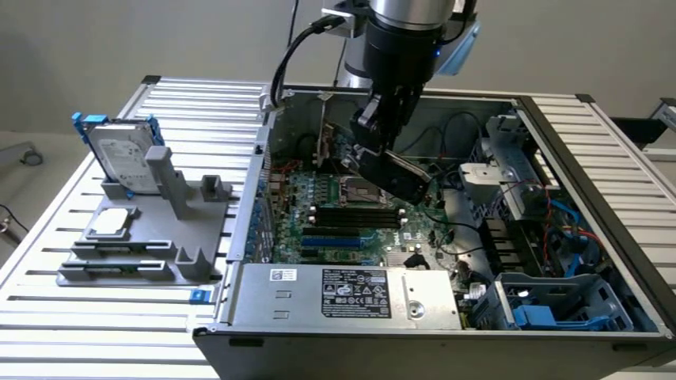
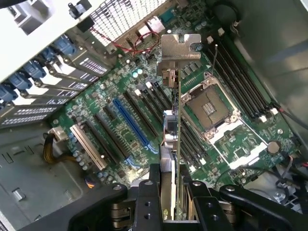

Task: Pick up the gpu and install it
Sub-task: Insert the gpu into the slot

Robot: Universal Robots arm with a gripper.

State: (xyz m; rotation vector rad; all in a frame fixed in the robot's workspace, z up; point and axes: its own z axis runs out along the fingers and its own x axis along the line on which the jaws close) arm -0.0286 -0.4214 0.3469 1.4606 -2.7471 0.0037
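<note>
between the two black fingers of the claw (image 2: 175, 211) sits the gpu (image 2: 174, 125), a small thin card with a green circuit board, a black rounded cover on one face and a silver metal end bracket. the claw is clenched on it, gripping the card by its flat sides at the end away from the bracket, so the bracket points straight out ahead of the fingertips. in the exterior view the claw (image 1: 378, 150) hangs inside the open grey metal computer case (image 1: 591, 198), and the gpu (image 1: 407, 180) slants down from it. directly under the claw lies the green motherboard (image 1: 349, 229), with the long black memory sticks (image 1: 359, 215) just beneath the card's lower end; whether the card touches the board cannot be told. in the wrist view the held card runs between a square silver processor socket (image 2: 209, 106) on one side and a long blue expansion slot (image 2: 130, 122) on the other. near the claw, at the case's front edge, is a silver power supply box with a black label (image 1: 349, 293). well apart from the claw, toward the exterior view's left, a silver hard drive in a blue frame (image 1: 122, 154) stands upright on a grey plastic holder (image 1: 148, 237).
</note>
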